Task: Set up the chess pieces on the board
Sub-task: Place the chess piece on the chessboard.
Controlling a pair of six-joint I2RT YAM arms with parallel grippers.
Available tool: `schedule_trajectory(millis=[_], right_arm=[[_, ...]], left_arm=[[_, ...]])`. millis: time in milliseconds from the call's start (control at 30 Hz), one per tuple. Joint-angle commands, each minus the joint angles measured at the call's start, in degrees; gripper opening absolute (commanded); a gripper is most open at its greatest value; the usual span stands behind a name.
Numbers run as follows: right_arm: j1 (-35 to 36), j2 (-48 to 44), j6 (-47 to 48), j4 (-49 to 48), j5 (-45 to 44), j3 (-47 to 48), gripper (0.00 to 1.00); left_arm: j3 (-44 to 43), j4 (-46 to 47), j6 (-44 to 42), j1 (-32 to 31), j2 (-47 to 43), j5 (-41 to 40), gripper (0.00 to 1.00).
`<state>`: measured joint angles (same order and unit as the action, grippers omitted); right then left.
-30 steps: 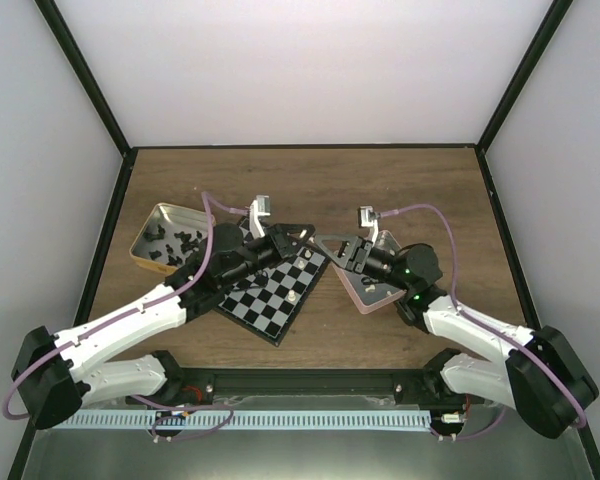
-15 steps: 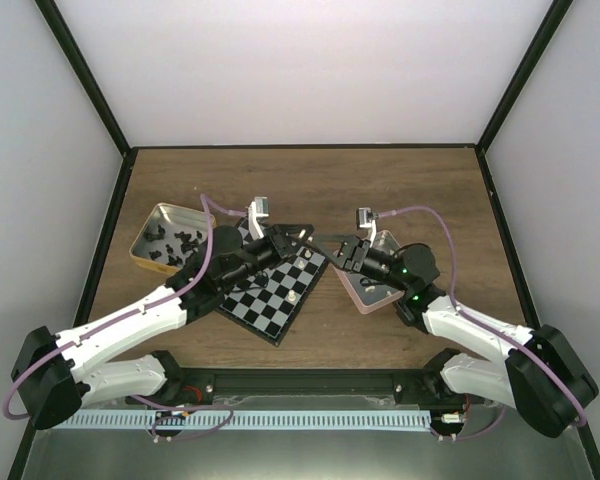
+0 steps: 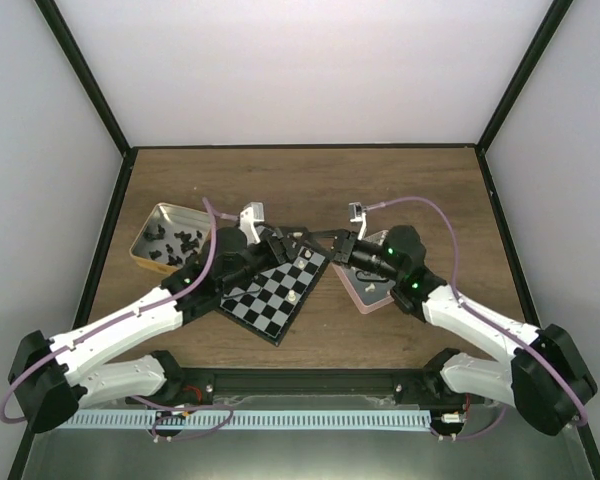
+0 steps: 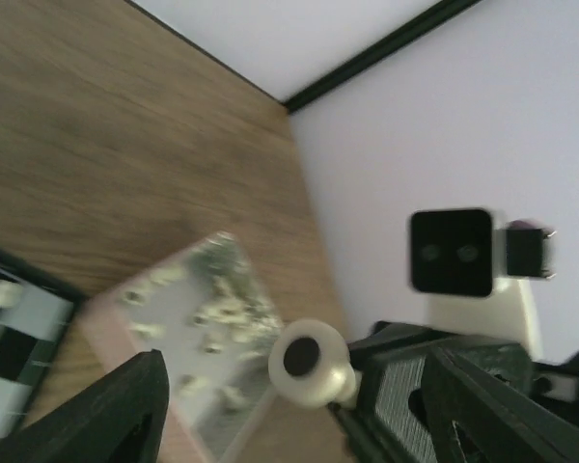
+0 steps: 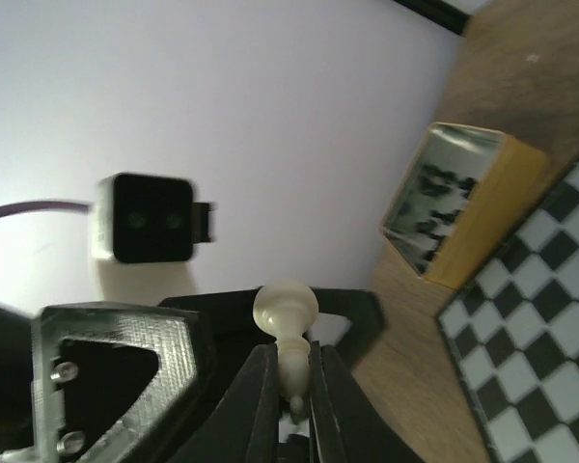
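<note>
Between the two arms, above the far right corner of the board (image 3: 270, 292), a cream-white chess piece (image 5: 286, 307) is held in the air. My right gripper (image 5: 289, 359) is shut on its stem, base toward my left gripper. In the left wrist view the same piece (image 4: 309, 362) shows its round base, lying between the wide-open fingers of my left gripper (image 4: 294, 386), which do not touch it. From above, the left gripper (image 3: 285, 243) and right gripper (image 3: 332, 246) nearly meet. Two cream pieces (image 3: 305, 262) stand on the board.
A pink tray (image 3: 372, 296) with loose cream pieces lies right of the board, also seen as the tray (image 4: 169, 333) below my left fingers. A gold tin (image 3: 168, 240) of black pieces sits at the left. Dark frame posts edge the table.
My left gripper has opened and let go of the cream piece. The right gripper has shut on it and moved a little left and away from me.
</note>
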<state>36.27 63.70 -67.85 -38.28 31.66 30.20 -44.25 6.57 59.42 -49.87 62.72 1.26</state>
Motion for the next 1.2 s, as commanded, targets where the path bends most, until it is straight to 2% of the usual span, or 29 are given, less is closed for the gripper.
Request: schedule_trajectory(millis=[0,100,267,467,600,800,1167], right_arm=[[0.6,1.4,14.1,29.6,-4.6,8.0,0.01],[1.9,3.2,22.6,44.2,-11.9,13.1,0.01],[5.6,8.5,32.9,62.0,-20.4,22.3,0.01],[17.3,17.9,37.5,78.4,-29.4,35.4,0.01],[24.2,27.2,37.7,87.2,-34.8,43.2,0.01],[28.4,35.9,38.8,93.7,-36.4,50.9,0.01],[28.5,44.2,39.0,95.4,-37.8,55.4,0.01]], left_arm=[[-4.7,-18.1,-14.7,0.1,-4.6,-15.7,0.77],[-6.1,-26.4,-19.0,0.2,-8.8,-25.7,0.82],[-8.9,-34.7,-26.4,0.3,-16.0,-37.2,0.87],[-7.9,-33.5,-32.5,0.2,-25.2,-48.1,0.88],[-5.1,-30.4,-33.0,0.2,-30.7,-50.2,0.89],[-3.5,-30.7,-32.3,0.3,-35.2,-50.7,0.90],[-2.7,-31.7,-30.8,0.2,-38.0,-51.2,0.90]])
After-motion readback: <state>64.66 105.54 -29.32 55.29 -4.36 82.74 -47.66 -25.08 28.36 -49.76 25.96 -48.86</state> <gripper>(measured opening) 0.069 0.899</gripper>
